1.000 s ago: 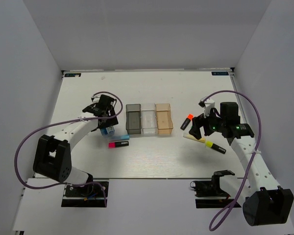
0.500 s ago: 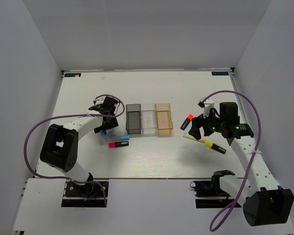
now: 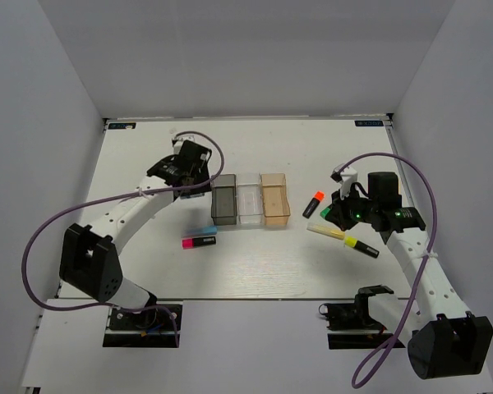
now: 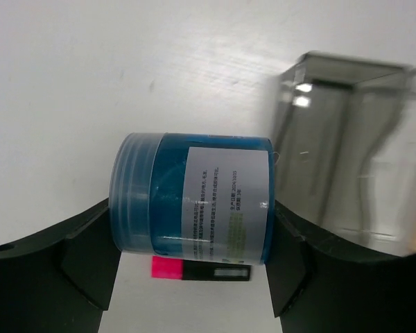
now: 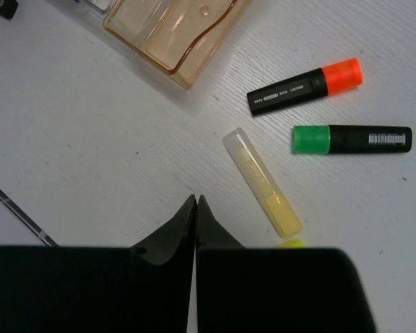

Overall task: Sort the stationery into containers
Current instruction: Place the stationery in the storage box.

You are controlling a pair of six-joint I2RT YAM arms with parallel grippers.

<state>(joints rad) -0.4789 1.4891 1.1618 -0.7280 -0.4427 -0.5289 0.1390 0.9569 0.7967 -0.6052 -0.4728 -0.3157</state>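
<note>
Under the right tool (image 5: pixel 195 202), the yellow highlighter (image 3: pixel 361 246) is almost wholly hidden in the wrist view; only a sliver of yellow shows at the edge of the black fingers. From overhead the green highlighter (image 5: pixel 352 139) is mostly covered by that same tool, and the left arm's wrist hides what the left tool (image 4: pixel 193 208) carries. In the left wrist view the dark grey bin (image 4: pixel 347 146) is blurred and the clear bin is cut off at the right edge. The print on the white label is too small to read.

The left tool is spread wide, with a blue tub (image 4: pixel 191 198) clamped on its side between the two fingers, ribbed cap to the left. It hangs just beside the dark grey bin, with the pink highlighter (image 3: pixel 199 241) on the table (image 3: pixel 255 271) under it. A light-blue stick (image 3: pixel 202 231) lies touching the pink highlighter.

The right tool's fingers are pressed together at the tips and hold nothing. Just beyond them lie a pale-yellow stick (image 5: pixel 261 182), the green highlighter and the orange highlighter (image 5: pixel 305 87). The orange-tan bin (image 5: pixel 170 28) sits farther off, next to the clear bin (image 3: pixel 249 199).
</note>
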